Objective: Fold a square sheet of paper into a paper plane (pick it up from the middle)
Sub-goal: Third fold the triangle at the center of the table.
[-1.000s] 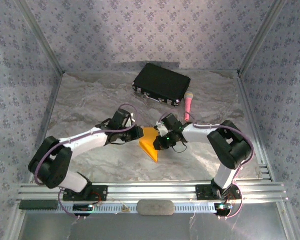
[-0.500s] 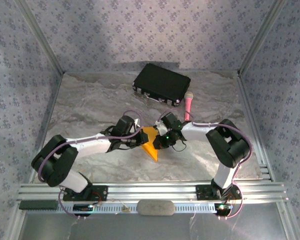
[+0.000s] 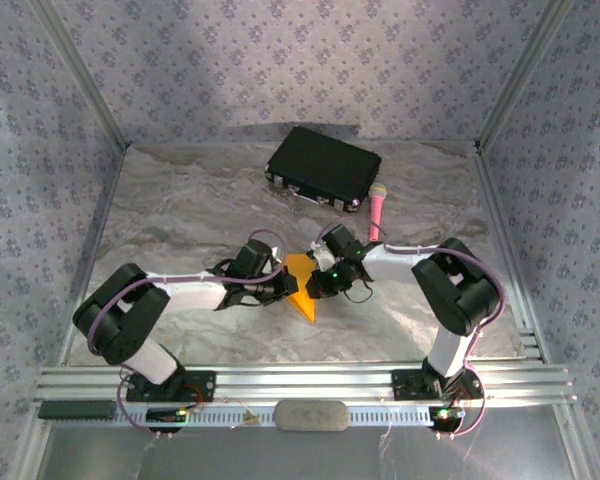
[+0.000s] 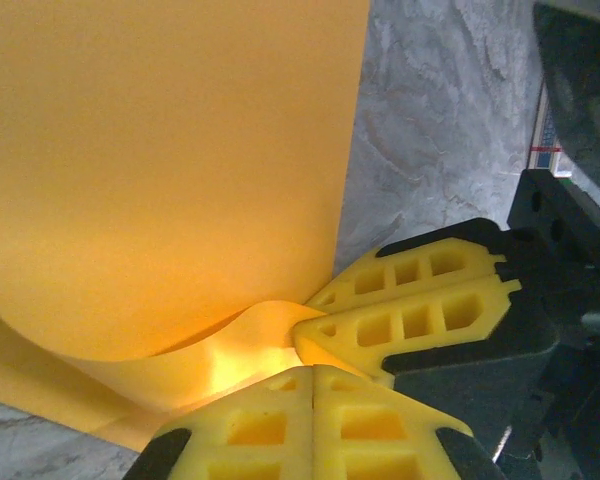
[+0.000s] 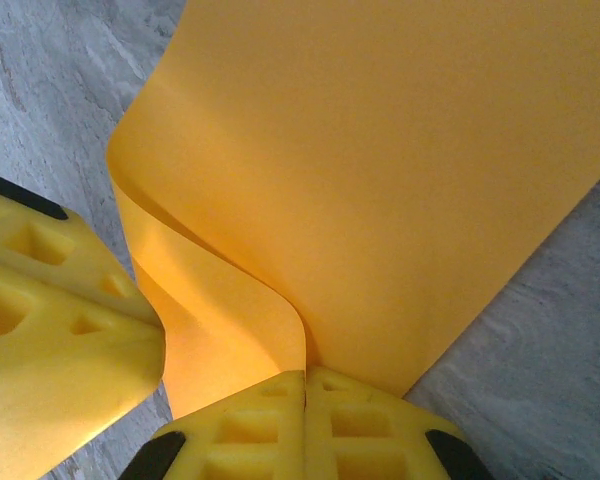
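Top external: arms bent inward; left fingers (image 4: 250,430) and right fingers (image 5: 370,425) pinch paper (image 3: 302,295).

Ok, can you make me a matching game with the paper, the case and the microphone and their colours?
Things:
1. paper
2. case
3. microphone

Colours:
a. pink
b. black
c. orange-yellow

Pairs: 1-c, 2-b, 3-a
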Controlling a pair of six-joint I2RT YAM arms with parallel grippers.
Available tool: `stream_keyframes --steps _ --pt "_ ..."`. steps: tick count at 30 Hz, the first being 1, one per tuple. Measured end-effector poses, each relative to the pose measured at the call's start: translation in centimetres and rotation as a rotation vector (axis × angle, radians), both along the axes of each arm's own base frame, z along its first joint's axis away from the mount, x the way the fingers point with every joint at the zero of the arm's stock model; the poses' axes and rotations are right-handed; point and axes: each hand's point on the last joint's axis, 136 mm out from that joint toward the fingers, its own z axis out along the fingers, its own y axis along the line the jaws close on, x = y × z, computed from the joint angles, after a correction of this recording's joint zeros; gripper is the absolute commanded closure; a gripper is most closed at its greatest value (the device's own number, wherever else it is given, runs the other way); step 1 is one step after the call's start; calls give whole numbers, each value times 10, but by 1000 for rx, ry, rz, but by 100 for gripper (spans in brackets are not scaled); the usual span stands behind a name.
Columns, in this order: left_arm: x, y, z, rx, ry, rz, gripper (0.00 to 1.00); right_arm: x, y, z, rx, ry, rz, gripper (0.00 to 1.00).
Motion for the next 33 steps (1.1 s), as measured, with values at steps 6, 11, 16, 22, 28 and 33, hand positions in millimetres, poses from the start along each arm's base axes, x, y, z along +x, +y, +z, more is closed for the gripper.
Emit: stream_keyframes --steps 6,11,16,22,28,33 --pt "1 -1 -3 -2 4 5 100 0 0 0 0 0 0 100" --pt "1 -1 -6 2 9 5 100 0 0 0 1 0 -1 100" --pt "0 2 -12 17 16 10 100 0 0 0 1 -1 -1 100" --pt "-3 7 -29 54 43 18 100 1 0 0 2 -2 -1 100" --pt "-2 6 -30 48 37 18 100 1 0 0 3 -3 -1 98" --pt "-2 6 -30 46 34 18 100 1 0 2 5 2 -17 83"
